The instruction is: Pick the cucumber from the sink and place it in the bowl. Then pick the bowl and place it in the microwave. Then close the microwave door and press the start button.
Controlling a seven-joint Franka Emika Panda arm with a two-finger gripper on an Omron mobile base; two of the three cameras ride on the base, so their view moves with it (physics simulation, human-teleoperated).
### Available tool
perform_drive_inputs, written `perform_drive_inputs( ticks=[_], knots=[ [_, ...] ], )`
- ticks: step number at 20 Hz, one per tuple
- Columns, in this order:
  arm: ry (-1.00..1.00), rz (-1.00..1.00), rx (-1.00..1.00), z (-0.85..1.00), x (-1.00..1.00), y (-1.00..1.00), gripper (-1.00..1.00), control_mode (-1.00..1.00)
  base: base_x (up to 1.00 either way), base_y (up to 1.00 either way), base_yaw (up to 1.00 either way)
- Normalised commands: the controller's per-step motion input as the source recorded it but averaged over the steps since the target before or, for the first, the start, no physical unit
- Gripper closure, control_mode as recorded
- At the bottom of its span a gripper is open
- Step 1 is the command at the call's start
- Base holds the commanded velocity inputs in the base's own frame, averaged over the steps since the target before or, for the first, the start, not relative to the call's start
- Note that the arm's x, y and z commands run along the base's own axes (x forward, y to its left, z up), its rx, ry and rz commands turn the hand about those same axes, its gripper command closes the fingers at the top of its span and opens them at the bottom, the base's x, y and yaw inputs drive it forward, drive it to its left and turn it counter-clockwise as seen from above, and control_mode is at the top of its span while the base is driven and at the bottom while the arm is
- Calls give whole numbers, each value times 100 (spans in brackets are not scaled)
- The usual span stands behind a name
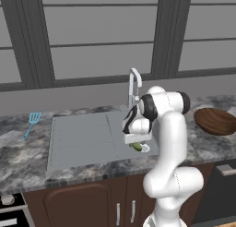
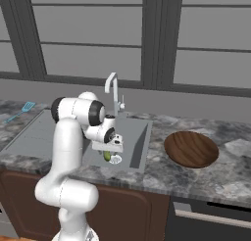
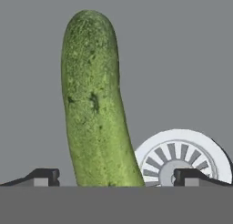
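The gripper (image 3: 111,177) is held low in the sink (image 1: 83,138) with fingers spread wide on either side of the cucumber (image 3: 93,104), which lies on the basin floor beside the drain (image 3: 182,157), the faucet (image 1: 134,85) behind, the bowl (image 2: 191,148) and a blue spatula (image 1: 31,122) on the counter (image 2: 230,171).

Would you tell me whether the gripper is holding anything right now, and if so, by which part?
Nothing is held. The gripper is open in the sink, its fingertips standing either side of the cucumber without touching it.
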Motion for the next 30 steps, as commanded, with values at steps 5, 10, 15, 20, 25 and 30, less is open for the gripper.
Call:
perform_drive_inputs(
  ticks=[5, 10, 15, 20, 25, 30],
  knots=[
    [-9, 0, 1, -27, 1, -3, 100, -100, 0, 0, 0],
    [-11, 0, 3, 22, -36, 0, 100, -100, 0, 0, 0],
    [-18, 3, 4, 100, -83, 0, 100, -100, 0, 0, 0],
    [-14, 3, 0, 100, -66, 0, 100, -100, 0, 0, 0],
    [0, -3, 0, 100, -27, -7, 100, -100, 0, 0, 0],
    [7, -11, 0, 100, -16, -31, 100, -100, 0, 0, 0]
  ],
)
